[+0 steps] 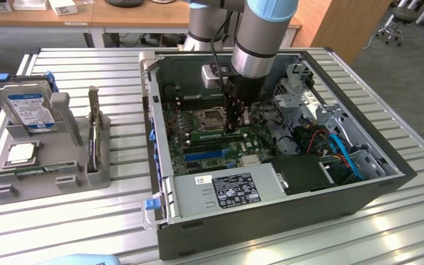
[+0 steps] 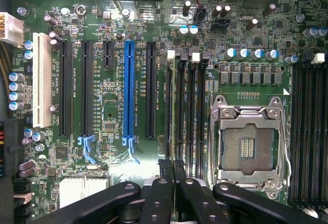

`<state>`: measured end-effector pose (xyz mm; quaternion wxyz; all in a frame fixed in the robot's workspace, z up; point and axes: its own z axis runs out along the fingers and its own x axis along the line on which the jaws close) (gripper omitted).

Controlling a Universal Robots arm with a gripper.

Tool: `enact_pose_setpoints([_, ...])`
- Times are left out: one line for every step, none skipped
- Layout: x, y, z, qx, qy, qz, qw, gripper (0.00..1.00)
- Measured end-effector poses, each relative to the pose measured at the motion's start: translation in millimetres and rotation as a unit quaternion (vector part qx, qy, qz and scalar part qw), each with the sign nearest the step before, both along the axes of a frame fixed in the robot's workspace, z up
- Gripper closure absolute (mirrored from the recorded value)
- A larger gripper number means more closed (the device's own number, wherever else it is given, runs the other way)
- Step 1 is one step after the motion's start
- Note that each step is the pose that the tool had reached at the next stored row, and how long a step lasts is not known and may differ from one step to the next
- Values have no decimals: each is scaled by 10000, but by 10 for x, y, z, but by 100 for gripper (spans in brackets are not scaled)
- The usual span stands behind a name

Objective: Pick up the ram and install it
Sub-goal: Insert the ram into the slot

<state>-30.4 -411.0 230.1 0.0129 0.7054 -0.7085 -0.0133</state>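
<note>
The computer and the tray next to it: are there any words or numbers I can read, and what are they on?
No text here can be read.
Blue-and-white label on the hard drive: print too small.
Black-and-white sticker on the silver box: print too small.
White lettering on the motherboard: too blurred.

The exterior view stands off the arm (image 1: 260, 33), high above the near edge of the slatted table (image 1: 86, 221). It looks obliquely down and away, far enough back to take in the whole open computer case (image 1: 271, 232) and the grey tray (image 1: 72, 182) on the exterior view's left. The wrist view rides on the arm and faces straight down past the gripper (image 2: 172, 165) onto the motherboard (image 2: 113, 80), close enough that single components show. Both views share the board's processor socket (image 2: 249, 147) and blue slot (image 2: 128, 90).
</note>
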Motion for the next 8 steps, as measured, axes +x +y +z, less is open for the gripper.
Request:
enact_pose_setpoints([0, 0, 0, 0, 0, 3, 10000, 89])
enact_pose_setpoints([0, 0, 0, 0, 0, 5, 10000, 89])
enact_pose_setpoints([0, 0, 0, 0, 0, 8, 10000, 89])
enact_pose_setpoints([0, 0, 0, 0, 0, 11, 10000, 89])
enact_pose_setpoints([0, 0, 0, 0, 0, 15, 10000, 89])
enact_pose_setpoints([0, 0, 0, 0, 0, 16, 10000, 89])
enact_pose_setpoints([0, 0, 0, 0, 0, 16, 10000, 89])
enact_pose_setpoints([0, 0, 0, 0, 0, 16, 10000, 89])
